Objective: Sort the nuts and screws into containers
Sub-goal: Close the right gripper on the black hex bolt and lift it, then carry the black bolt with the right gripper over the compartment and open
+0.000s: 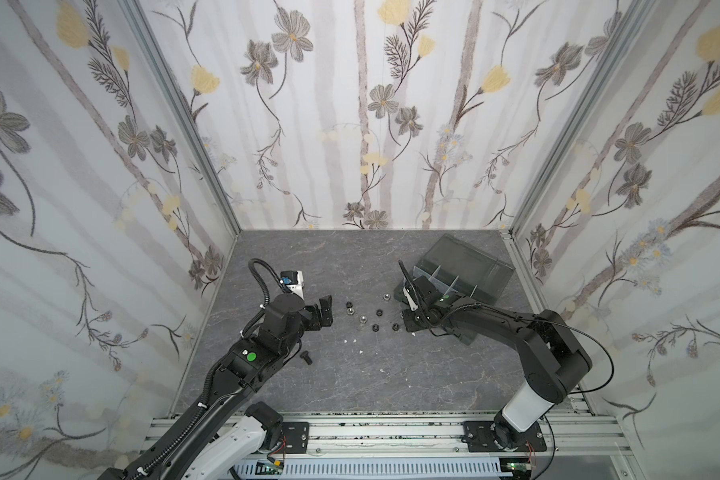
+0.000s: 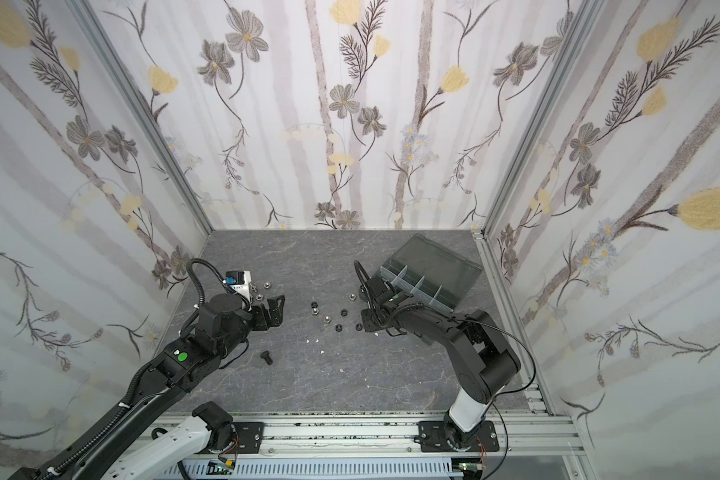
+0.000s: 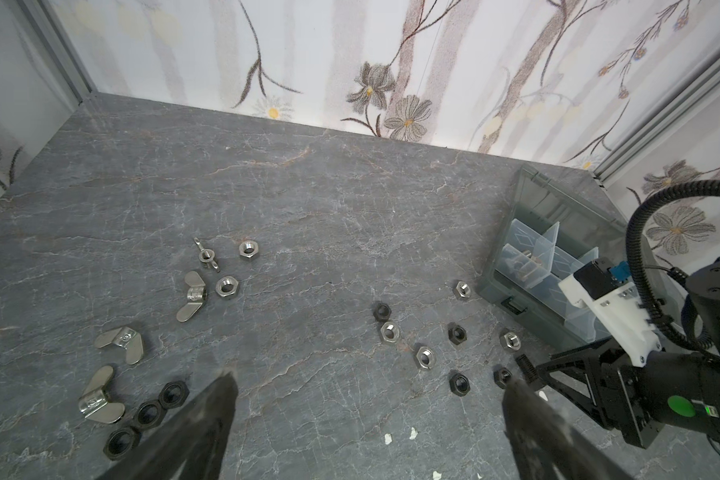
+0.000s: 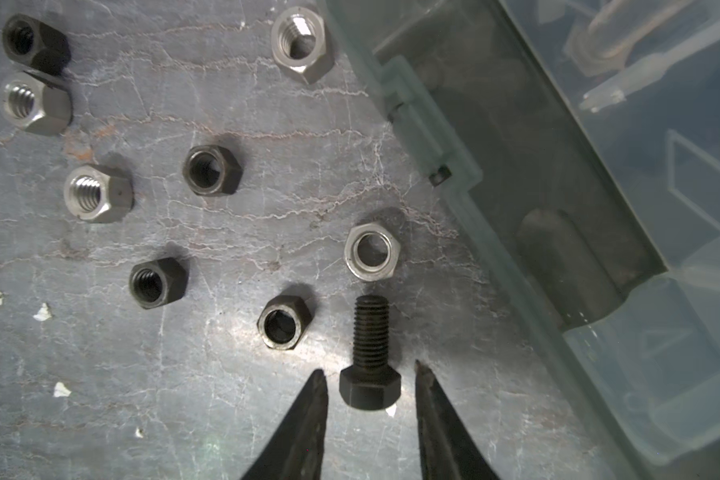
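Right gripper [image 4: 368, 370] is still a little above the table with its jaws partly open, one fingertip on each side of the hex head of a black screw [image 4: 371, 328]. There's a thin gap on both sides, so nothing's actually gripped yet. Screw is lying flat on the table [image 4: 225, 395], shaft pointing away from the fingers, near the front wall of the organizer box [image 4: 516, 174]. So the step looks like: pinch this one and drop it in a compartment

Tips if I were driving it: close on the flats of the head, not the corners, or it'll probably twist and squirt out. Might be safer to slide forward a touch and grab the threaded shaft. Watch the black nut [image 4: 284, 323] just beside the shaft and the silver nut [image 4: 372, 251] right off the threaded end; go too far forward and you bump both. Lift straight up before swinging over the box wall, it's close

Left gripper [image 3: 371, 378] is wide open, holding nothing, hovering on the other side of the nut cluster, out of the way. Another black screw [image 1: 306, 356] sits on the table near that arm, decent next pick for it
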